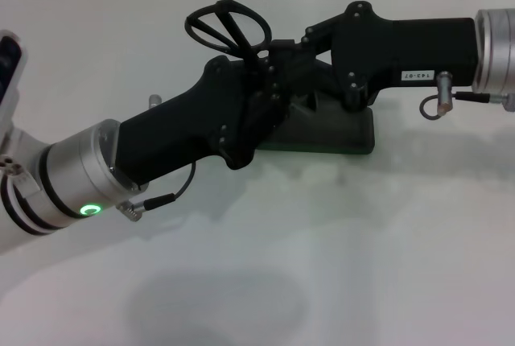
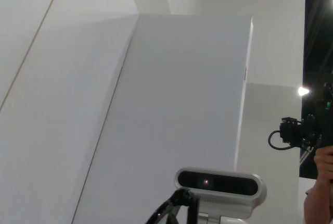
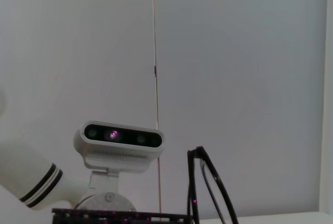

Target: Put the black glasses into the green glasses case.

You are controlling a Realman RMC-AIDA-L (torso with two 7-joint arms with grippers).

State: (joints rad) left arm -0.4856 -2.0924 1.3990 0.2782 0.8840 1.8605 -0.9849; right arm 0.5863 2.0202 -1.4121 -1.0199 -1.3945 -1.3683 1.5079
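Near the middle of the head view, both arms meet over the green glasses case (image 1: 338,129), which lies on the white worktop (image 1: 322,265) just right of centre. Only its near edge and right end show as a dark green slab with rounded corners; the rest is covered by the two arms, so I cannot tell what lies inside it, or whether the lid is up.

The black glasses (image 1: 229,28) are above the case, toward the upper middle of the frame, raised off the worktop. One oval lens rim stands clear against the pale surface, with a thin temple arm crossing it. The lower part of the frame runs down into the spot where the two hands meet.

The left hand (image 1: 261,92) reaches in from the lower left, and the right hand (image 1: 302,48) comes in from the right edge. Their dark bodies overlap right at the glasses, and I cannot tell which one grips the frame, nor how wide either hand's fingers stand.

In the right wrist view the glasses (image 3: 208,193) show at the lower middle, upright, one rim edge-on, beside the left arm's wrist camera (image 3: 122,138).
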